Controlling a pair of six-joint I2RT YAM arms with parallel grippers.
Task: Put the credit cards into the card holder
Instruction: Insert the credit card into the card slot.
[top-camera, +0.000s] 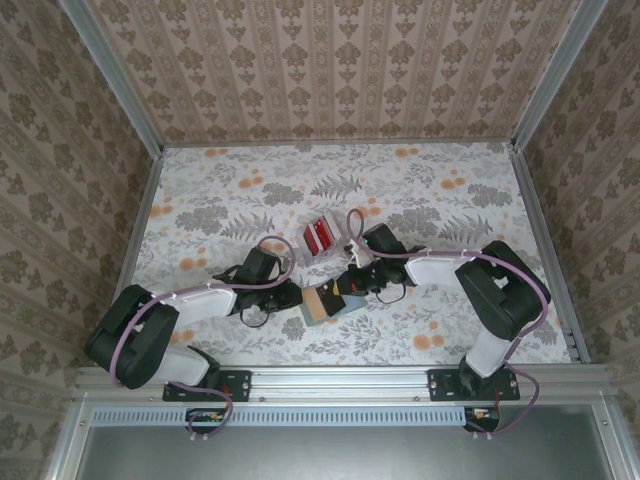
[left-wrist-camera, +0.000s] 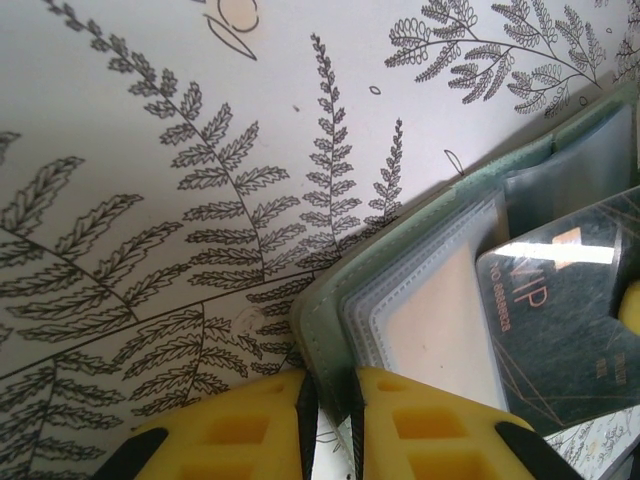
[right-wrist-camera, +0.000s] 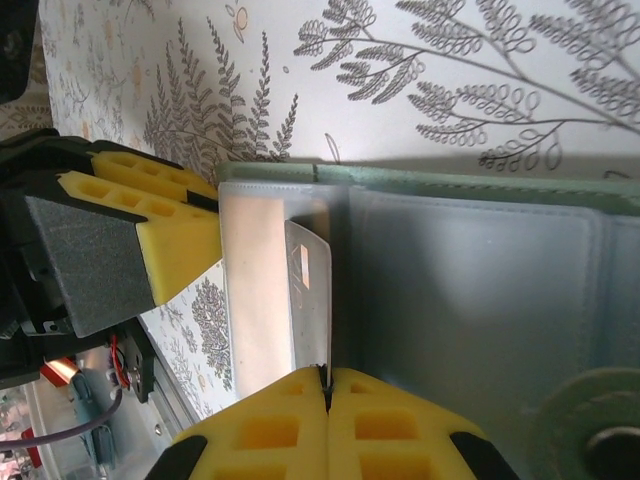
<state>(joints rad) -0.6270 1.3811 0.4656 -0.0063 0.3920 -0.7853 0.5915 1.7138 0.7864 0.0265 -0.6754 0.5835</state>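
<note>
Right jaws first: pressed tight together, yellow foam pads (right-wrist-camera: 270, 430) pinching the near edge of a dark glossy plastic card with VIP lettering (left-wrist-camera: 560, 320). The card's other end sits on the clear inner pockets of the flat sage-green folding card holder (right-wrist-camera: 470, 280), which is lying open. Honestly can't tell whether the corner is inside a slot or just resting on top of the plastic.

My left jaws are nearly closed too, with the card holder's green cover edge nipped between them. That's a thin bite right at the rim.

Further out, the little fan of glossy red rectangular cards (top-camera: 318, 237) stands in a clear plastic box on the floral-print bench (top-camera: 250, 190), beyond the card holder and apart from it, not picked up yet.

What worries me is that if I push and the corner isn't in the slot, the card will probably skate over the slick pocket. A crooked push could also drag the card holder out of that skinny left pinch, or flex the card until it pops free.
</note>
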